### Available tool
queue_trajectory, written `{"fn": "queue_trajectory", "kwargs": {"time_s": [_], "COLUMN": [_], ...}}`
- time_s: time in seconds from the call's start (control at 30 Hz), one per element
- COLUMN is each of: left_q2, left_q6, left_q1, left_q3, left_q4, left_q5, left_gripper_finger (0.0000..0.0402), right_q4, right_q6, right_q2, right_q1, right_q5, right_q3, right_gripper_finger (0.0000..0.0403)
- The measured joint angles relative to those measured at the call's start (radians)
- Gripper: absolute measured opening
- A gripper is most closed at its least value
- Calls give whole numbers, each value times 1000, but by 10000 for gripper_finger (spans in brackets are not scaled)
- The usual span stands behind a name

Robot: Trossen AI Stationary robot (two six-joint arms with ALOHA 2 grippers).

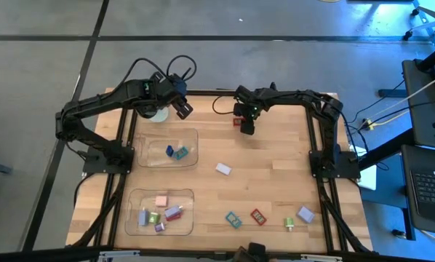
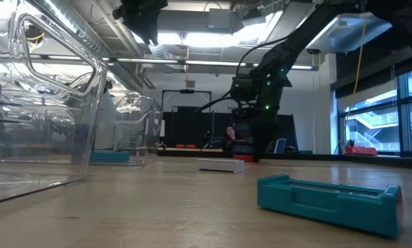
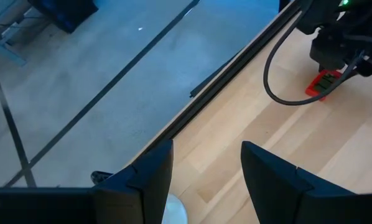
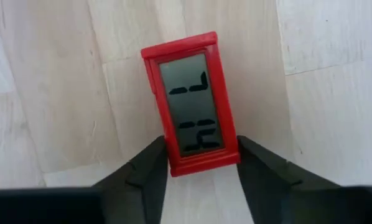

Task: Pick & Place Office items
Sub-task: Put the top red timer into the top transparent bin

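Small red rectangular piece (image 4: 196, 104) with grey display window showing dark segments, lying flat on the pale wood counter (image 4: 335, 124), one end between the right gripper (image 4: 201, 168) fingers, which press its two sides, left gripper (image 3: 204, 180) hanging with fingers apart.

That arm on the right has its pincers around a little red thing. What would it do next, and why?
Probably open its fingers again and leave it on the table. The right gripper has a finger on each side of the red piece, which lies flat on the table at the far edge, away from the trays.
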Motion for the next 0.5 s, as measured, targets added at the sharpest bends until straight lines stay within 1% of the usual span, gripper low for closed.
{"fn": "queue_trajectory", "kwargs": {"time_s": [0.07,0.33,0.5], "left_q2": [0,0,0], "left_q6": [0,-30,-77], "left_q1": [0,0,0], "left_q3": [0,0,0], "left_q4": [0,0,0], "left_q5": [0,0,0], "left_gripper_finger": [184,184,184], "right_q4": [0,-6,-10], "right_q6": [16,47,77], "right_q2": [0,-13,-86], "right_q1": [1,1,1], "right_q5": [-3,-66,-91], "right_q3": [0,-3,-5], "right_gripper_finger": [155,155,158]}}
